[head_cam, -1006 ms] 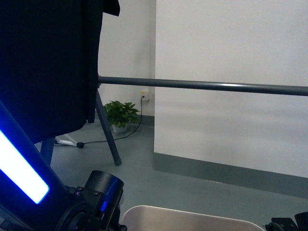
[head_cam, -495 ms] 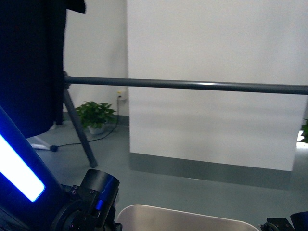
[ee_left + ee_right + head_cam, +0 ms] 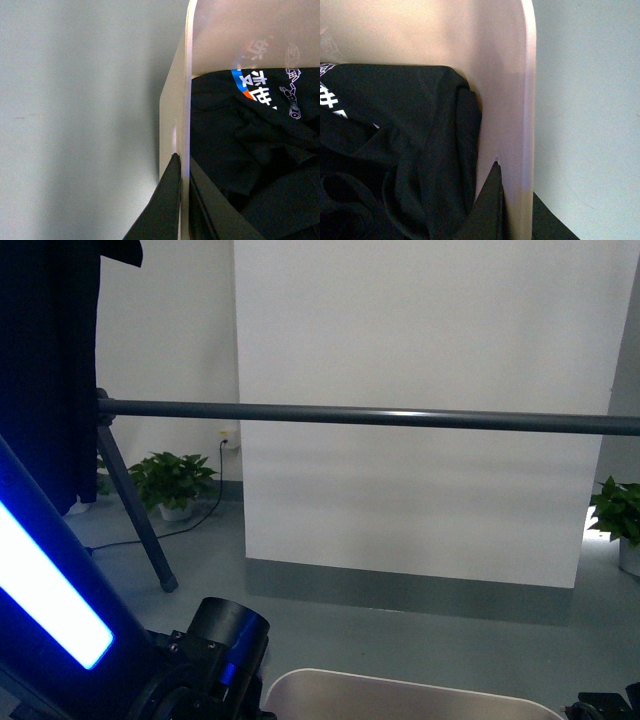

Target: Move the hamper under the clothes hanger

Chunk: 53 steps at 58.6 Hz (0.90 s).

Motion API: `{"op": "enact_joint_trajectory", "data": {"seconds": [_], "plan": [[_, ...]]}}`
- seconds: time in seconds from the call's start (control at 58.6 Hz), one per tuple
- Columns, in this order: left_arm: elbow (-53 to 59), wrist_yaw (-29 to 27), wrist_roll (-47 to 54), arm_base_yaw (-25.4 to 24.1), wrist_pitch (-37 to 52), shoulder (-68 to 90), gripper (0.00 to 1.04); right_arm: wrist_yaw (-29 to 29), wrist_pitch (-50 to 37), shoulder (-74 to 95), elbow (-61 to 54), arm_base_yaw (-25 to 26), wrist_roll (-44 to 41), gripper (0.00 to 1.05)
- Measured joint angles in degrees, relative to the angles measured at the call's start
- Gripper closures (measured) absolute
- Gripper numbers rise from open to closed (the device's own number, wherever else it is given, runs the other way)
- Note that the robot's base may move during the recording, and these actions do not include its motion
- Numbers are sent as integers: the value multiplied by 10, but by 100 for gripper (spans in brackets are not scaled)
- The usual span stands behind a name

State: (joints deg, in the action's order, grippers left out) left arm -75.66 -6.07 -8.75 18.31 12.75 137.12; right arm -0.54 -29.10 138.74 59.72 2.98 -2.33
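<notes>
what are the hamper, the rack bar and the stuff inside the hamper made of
The hamper looks like beige plastic: smooth, softly glossy, with a thin moulded wall and a rolled rim. The clothes hanger bar is probably a dark grey painted metal tube, judging by the narrow highlight along it. The black clothes inside are matte fabric, perhaps cotton knit, lying in soft folds with printed lettering.

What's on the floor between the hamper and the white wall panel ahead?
Nothing: the front view shows only bare grey floor between the hamper and the white wall panel.
</notes>
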Motion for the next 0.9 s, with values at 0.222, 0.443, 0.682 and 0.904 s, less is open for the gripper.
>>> {"op": "enact_joint_trajectory", "data": {"seconds": [0.222, 0.443, 0.682, 0.904], "plan": [[0, -1, 0, -4, 0, 0, 101, 0, 0, 0, 0, -5, 0, 102], [0, 1, 0, 1, 0, 0, 101, -1, 0, 0, 0, 0, 0, 102], [0, -2, 1, 0, 0, 0, 91, 1, 0, 0, 0, -1, -1, 101], [-1, -3, 2, 0, 0, -7, 55, -3, 0, 0, 0, -1, -10, 66]]}}
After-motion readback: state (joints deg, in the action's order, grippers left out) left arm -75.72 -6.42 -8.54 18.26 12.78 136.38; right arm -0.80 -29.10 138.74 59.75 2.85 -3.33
